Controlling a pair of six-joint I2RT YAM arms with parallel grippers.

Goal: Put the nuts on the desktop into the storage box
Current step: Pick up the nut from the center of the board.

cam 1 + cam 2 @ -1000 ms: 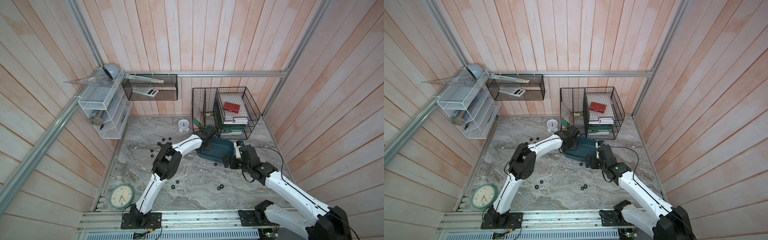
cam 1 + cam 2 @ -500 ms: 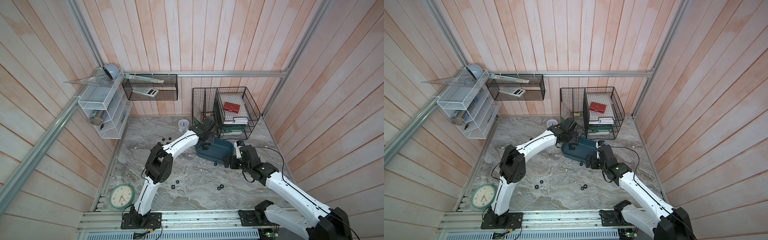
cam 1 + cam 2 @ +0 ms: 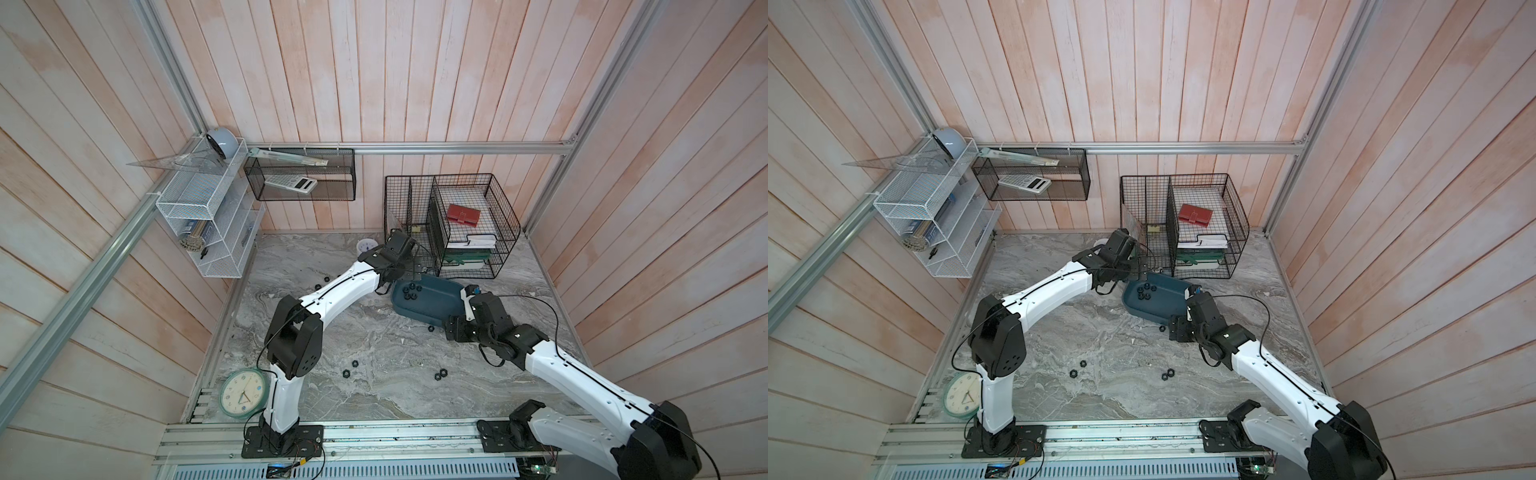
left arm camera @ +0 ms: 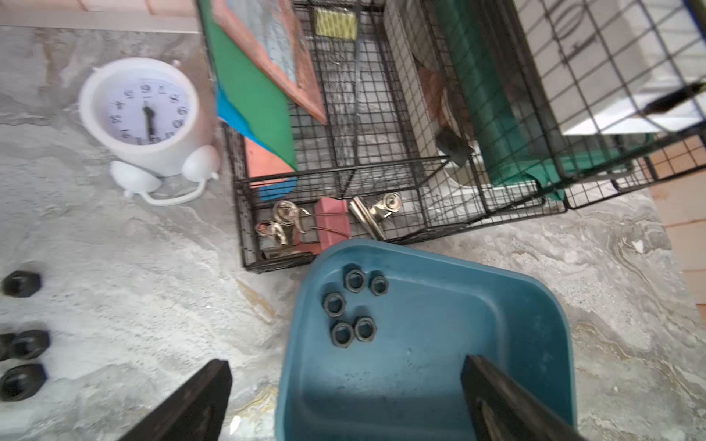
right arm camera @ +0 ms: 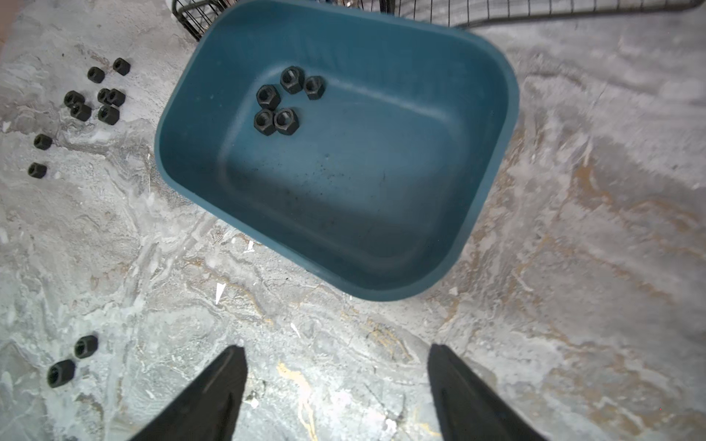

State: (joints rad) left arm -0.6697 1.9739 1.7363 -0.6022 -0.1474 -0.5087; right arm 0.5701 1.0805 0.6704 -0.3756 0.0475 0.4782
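**Both hands released, five nuts in the box**

I read the top views as a dial, back wall at 12. A round green clock (image 3: 242,395) lies at 8 o'clock, down by the rail. Loose nuts (image 3: 355,363) dot the grey worktop (image 3: 374,332): a small cluster near 10, a pair at 7 and another pair at 5.

My left hand (image 4: 344,366) hangs released. Its fingers are spread wide with nothing between them, one above bare worktop and the other above the floor of the storage box (image 3: 436,305). The box sits toward 2 o'clock, close against the black wire basket (image 3: 505,249) behind it. Five nuts (image 5: 290,79) huddle together in its 10 o'clock corner, and the rest of its floor is bare.

My right hand (image 5: 336,348) is released too. Its fingers stand apart and empty over bare worktop, just outside the box's 5 o'clock rim.
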